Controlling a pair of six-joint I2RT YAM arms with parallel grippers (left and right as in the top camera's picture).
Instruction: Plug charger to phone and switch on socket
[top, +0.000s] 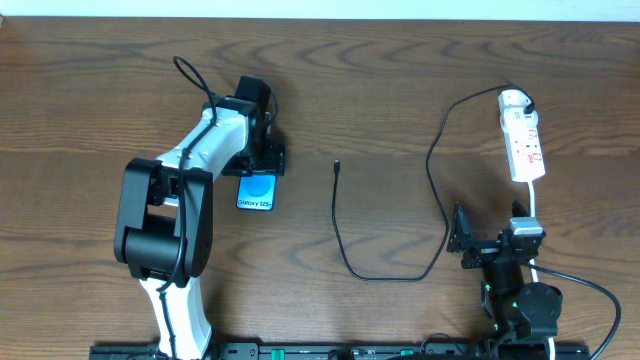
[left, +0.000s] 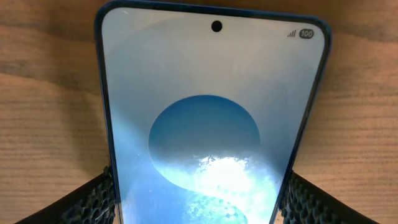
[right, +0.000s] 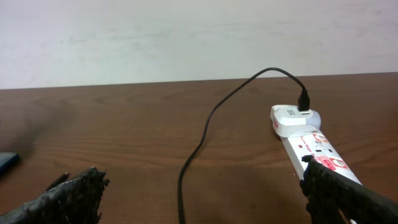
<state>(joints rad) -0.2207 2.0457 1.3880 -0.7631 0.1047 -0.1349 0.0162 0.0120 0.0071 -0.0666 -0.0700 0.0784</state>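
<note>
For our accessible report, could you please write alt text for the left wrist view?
A slim smartphone, its screen glowing blue-turquoise, fills the view, lying on a brown wooden table. The left gripper straddles its lower end, black textured jaws close beside both edges.

Even light, perhaps overexposed glare on phone (left: 211, 93)

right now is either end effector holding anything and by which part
The left end effector grips the phone by its two long side edges, one finger on each. The right end effector is open and holds nothing.
</note>
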